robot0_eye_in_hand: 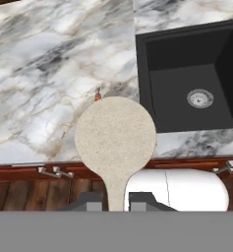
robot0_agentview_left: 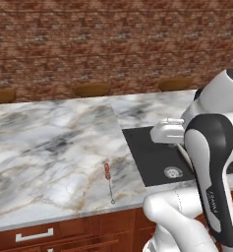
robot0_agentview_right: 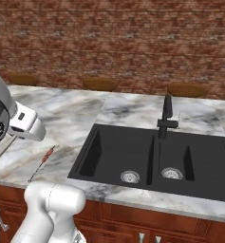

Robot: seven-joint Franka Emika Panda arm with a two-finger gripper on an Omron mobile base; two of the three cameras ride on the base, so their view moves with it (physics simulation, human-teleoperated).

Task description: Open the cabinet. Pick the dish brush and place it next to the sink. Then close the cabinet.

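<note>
Hand view | hand [robot0_eye_in_hand: 117,201] clenched on beige round paddle-shaped dish brush [robot0_eye_in_hand: 115,135] | above marble counter [robot0_eye_in_hand: 49,59] beside black sink [robot0_eye_in_hand: 187,74]

Kitchen — sink [robot0_agentview_right: 109,152], marble counter [robot0_agentview_left: 49,147]

Marble counter [robot0_eye_in_hand: 44,59] spreads below the hand, a small skewer of red food chunks lying on it, black sink [robot0_eye_in_hand: 187,78] just beside.

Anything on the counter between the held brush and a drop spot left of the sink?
One thing: a thin skewer of red food chunks lies on the counter just left of the sink, mostly hidden behind the dish brush in the hand view. Gripper is shut on the handle.
</note>
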